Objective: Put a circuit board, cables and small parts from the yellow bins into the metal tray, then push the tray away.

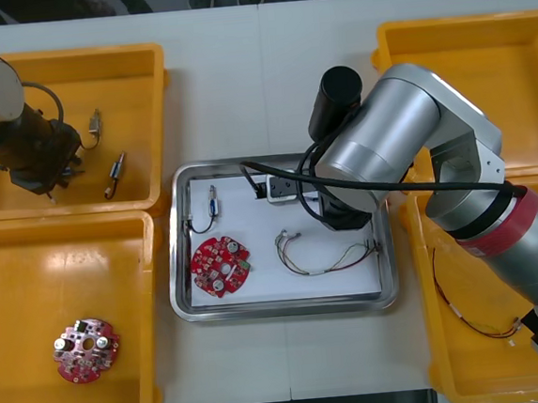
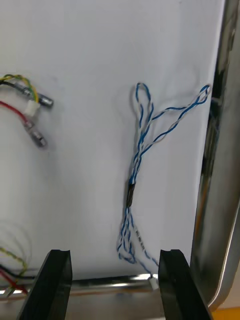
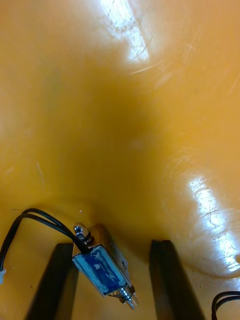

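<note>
Left gripper [image 3: 111,245]: fingers open astride small metal part [image 3: 102,270], yellow bin [image 1: 139,62], desk's far-left corner; I'd centre it before closing. Right gripper [image 2: 114,251]: fingers open over twisted blue and white cable [image 2: 142,145] in metal tray [image 1: 176,266].

The bins [image 1: 33,307] are yellow, the circuit board [image 1: 220,266] red, the tray [image 1: 278,309] white inside, the twisted cable [image 2: 130,192] blue and white.

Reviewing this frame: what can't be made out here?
- Front view: right hand and twisted blue and white cable, hidden under the right arm over the metal tray.
- Left wrist view: whether the open left hand touches the small metal part between its fingers; angle hides contact.
</note>
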